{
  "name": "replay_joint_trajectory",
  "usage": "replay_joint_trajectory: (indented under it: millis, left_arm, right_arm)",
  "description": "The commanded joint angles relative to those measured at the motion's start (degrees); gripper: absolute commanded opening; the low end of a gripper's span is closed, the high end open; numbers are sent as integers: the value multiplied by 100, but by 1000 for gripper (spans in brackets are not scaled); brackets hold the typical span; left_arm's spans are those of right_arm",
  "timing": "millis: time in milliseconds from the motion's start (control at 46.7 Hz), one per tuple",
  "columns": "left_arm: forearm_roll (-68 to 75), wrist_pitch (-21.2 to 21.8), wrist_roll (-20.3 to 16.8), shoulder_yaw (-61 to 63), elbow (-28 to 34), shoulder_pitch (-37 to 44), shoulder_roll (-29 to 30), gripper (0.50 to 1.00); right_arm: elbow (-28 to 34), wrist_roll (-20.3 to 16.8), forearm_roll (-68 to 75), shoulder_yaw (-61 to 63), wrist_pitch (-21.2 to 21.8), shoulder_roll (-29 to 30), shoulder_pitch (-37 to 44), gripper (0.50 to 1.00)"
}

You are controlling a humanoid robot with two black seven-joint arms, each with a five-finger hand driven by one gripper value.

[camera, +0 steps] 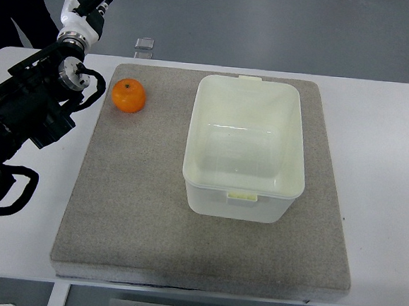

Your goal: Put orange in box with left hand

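The orange [129,95] sits on the grey felt mat [136,211], near the mat's far left corner, untouched and well to the left of the box [245,148]. The box is a pale, translucent plastic container, rectangular with rounded corners and small tabs on its near and far rims; it stands upright on the right half of the mat and holds nothing. The mat lies on the white surface [379,181].

The left arm [30,111] comes in from the left edge, black and bulky, and rises toward the top left corner. Its left hand [87,3] is white and black, held above the far edge of the surface, beyond and to the left of the orange. Its fingers are extended and relaxed, gripping nothing. A small clear block [145,44] rests on the floor beyond the surface.
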Motion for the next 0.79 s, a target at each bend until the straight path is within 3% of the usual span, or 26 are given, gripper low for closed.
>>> replay_joint_trajectory:
  millis: [0, 128, 770]
  left_arm:
    - [-1, 17, -15, 3, 6, -5, -48, 986]
    - [-1, 281, -15, 3, 6, -5, -118, 986]
    - [-1, 149, 20, 12, -126, -40, -110, 992]
  right_arm:
    - [0, 5, 0, 0, 0, 0, 0, 944]
    - [0, 5, 0, 0, 0, 0, 0, 944]
    - [0, 5, 0, 0, 0, 0, 0, 944]
